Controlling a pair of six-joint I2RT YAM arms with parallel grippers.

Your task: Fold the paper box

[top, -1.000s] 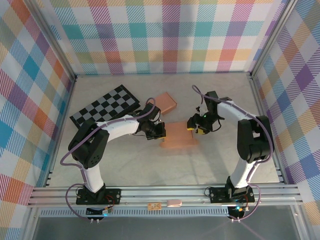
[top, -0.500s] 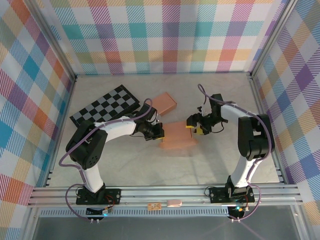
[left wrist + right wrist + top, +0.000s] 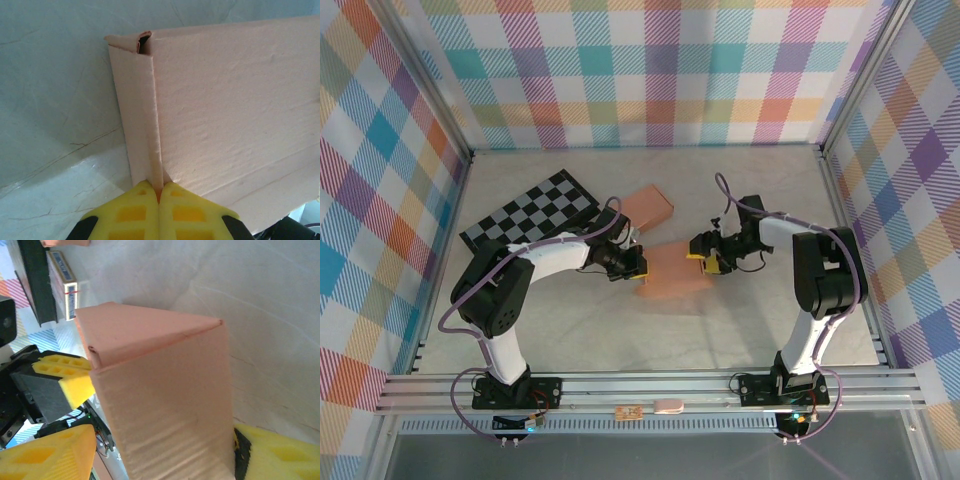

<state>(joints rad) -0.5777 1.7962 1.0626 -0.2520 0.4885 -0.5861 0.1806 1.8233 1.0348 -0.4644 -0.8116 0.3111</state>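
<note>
The pink paper box (image 3: 672,270) lies mid-table, partly folded, between my two grippers. My left gripper (image 3: 632,262) is at its left end; in the left wrist view its yellow fingers (image 3: 135,210) are shut on a thin upright flap of the box (image 3: 225,100). My right gripper (image 3: 705,258) is at the box's right end. In the right wrist view the box (image 3: 165,390) stands between the open jaws of that gripper (image 3: 165,452): the right finger (image 3: 280,455) touches it, the left finger (image 3: 50,452) stands off it. The left gripper's fingers (image 3: 70,377) show beyond the box.
A black-and-white checkerboard (image 3: 530,212) lies at the back left. A second pink box (image 3: 648,205) sits just behind the left gripper. Plaid walls and an aluminium frame (image 3: 830,170) close in the table. The front half of the table is bare.
My right gripper has slid left over the box's right end and its jaws have widened. The left gripper has stayed in place, still gripping the flap. The box has tilted a little.
</note>
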